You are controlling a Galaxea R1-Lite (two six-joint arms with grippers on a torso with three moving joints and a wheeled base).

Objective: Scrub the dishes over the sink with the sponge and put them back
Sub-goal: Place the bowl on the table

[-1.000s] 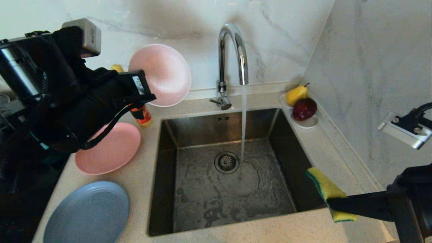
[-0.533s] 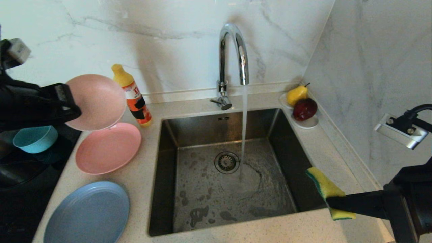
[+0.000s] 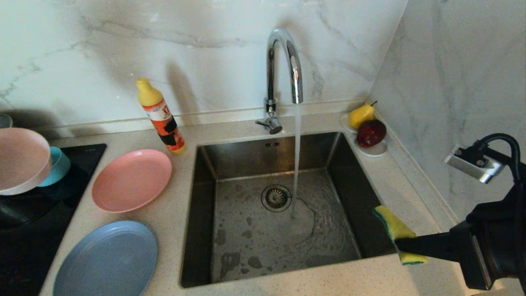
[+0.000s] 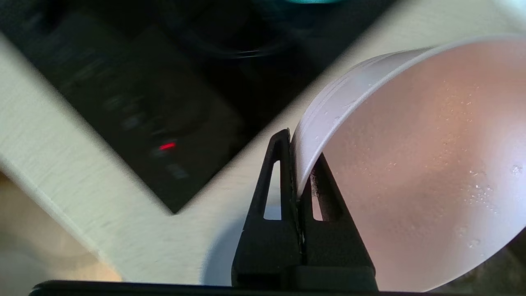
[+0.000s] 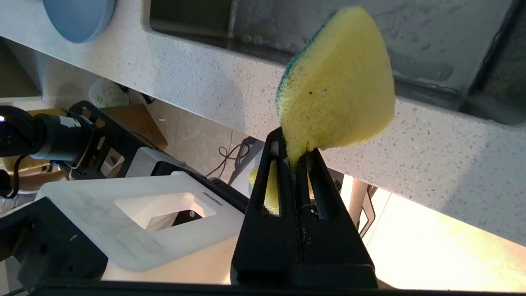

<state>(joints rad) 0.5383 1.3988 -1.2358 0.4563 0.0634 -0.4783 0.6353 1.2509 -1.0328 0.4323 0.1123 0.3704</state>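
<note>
**Pale pink bowl on its way back to the hob side; plates not yet at the sink**

The left gripper (image 4: pixel 296 164) was clamped on the rim of the pale pink bowl (image 3: pixel 20 160), one finger inside the wall and one outside. The bowl hung at the far left of the head view, above the dark hob (image 3: pixel 24 230) and overlapping the teal bowl (image 3: pixel 57 166). Droplets clung to its inner surface, so by that sign it had probably been wetted or rinsed, and it was judged to be on its way to being set down. It was held roughly upright, its mouth facing mostly up.

The right gripper (image 5: pixel 296 162) was pinched shut on one end of the sponge (image 3: pixel 396 232), near the sink's (image 3: pixel 349 164) front right corner. The sponge's long axis ran from the fingers up toward the basin, yellow face showing, green edge behind.

The tap (image 3: pixel 283 61) was running. The salmon-pink plate (image 3: pixel 131 181) and the grey-blue plate (image 3: pixel 107 259) lay flat on the counter (image 3: pixel 176 230) left of the sink; whether they had been scrubbed could not be told.
</note>
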